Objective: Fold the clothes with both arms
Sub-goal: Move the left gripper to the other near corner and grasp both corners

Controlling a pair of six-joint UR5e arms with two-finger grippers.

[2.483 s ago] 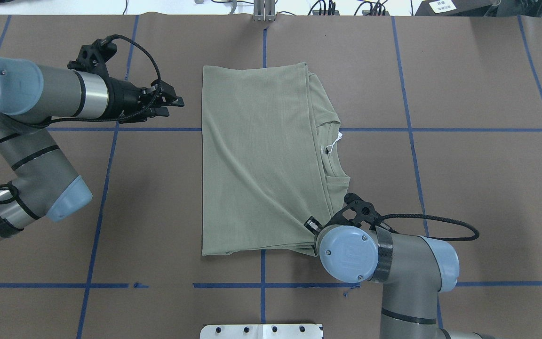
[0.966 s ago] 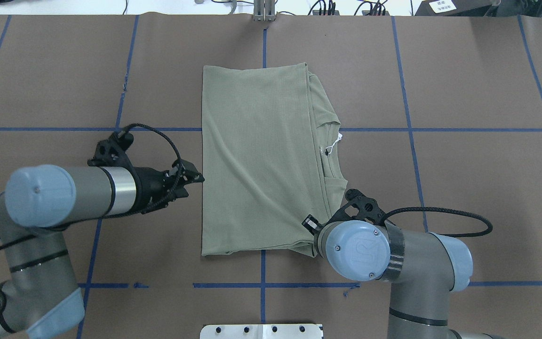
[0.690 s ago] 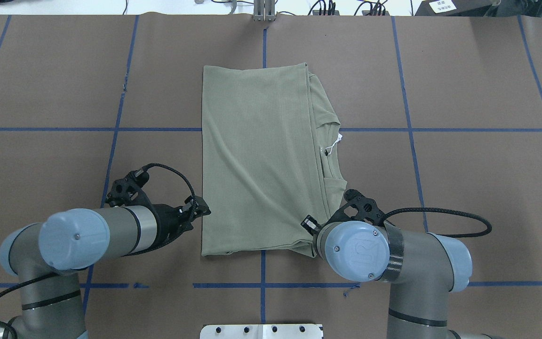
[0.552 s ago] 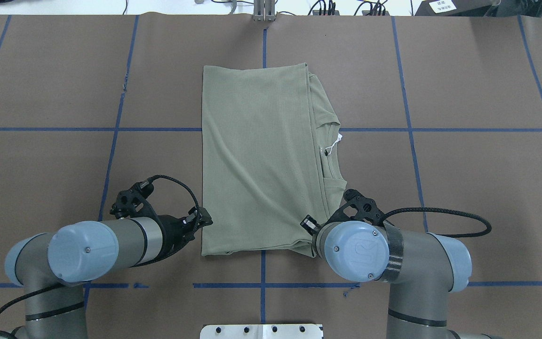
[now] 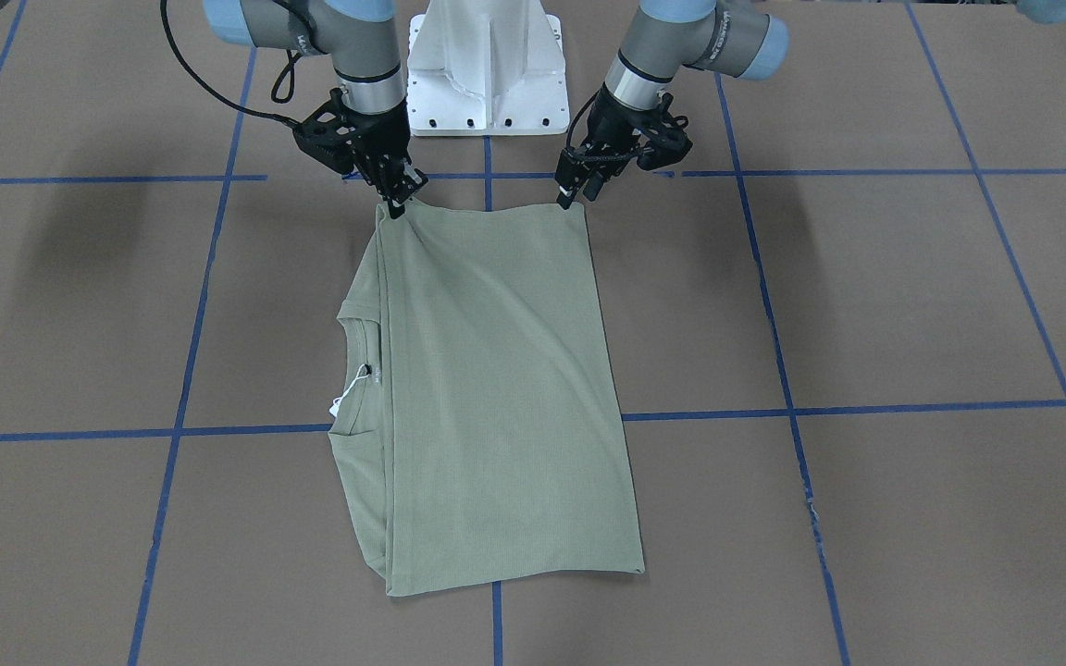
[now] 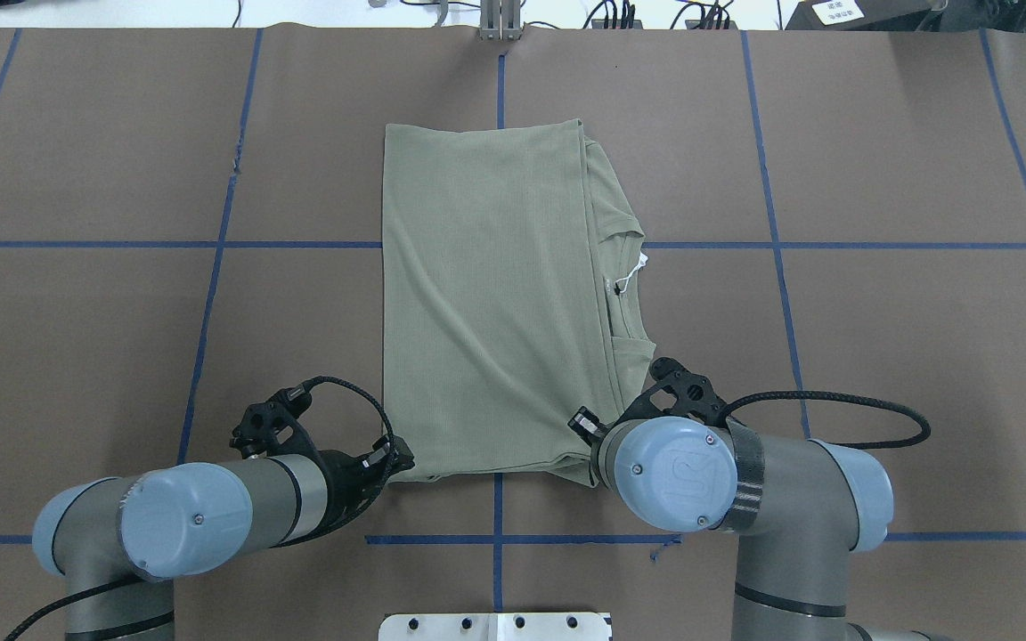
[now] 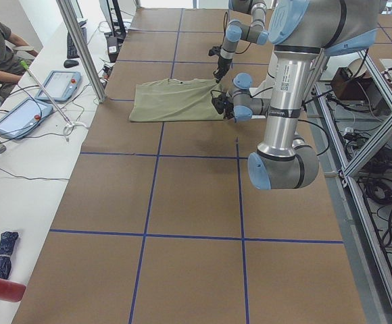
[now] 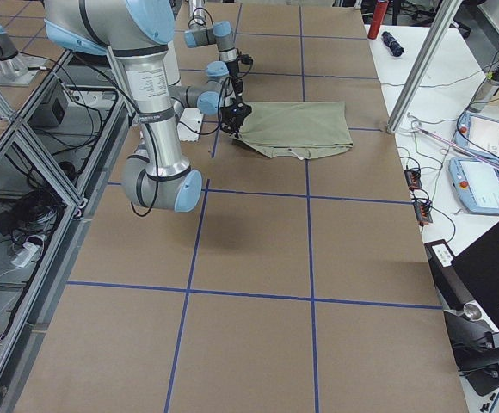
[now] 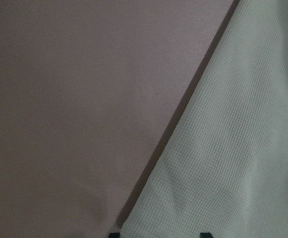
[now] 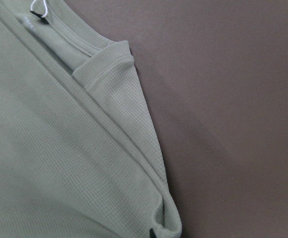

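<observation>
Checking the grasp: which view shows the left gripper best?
Exterior front-facing: the left gripper stands unobstructed at the shirt corner. Overhead, its own wrist partly hides it; its wrist camera catches only fingertips; the side views show it small.

the left arm (image 6: 277, 499) and right arm (image 6: 798, 490) are grey-silver tubes with rounded light blue joint caps (image 6: 675, 474), each bearing small screws. braided black cables (image 6: 926, 427) loop to black wrist brackets (image 6: 682, 390).

Shirt (image 6: 486, 303) lies mid-table (image 6: 878, 356), its collar (image 6: 624, 285) and tag (image 6: 639, 261) along its right edge. Left gripper (image 5: 575, 194) is at its left corner nearest the base (image 5: 487, 65), right gripper (image 5: 396, 205) at its right one
</observation>
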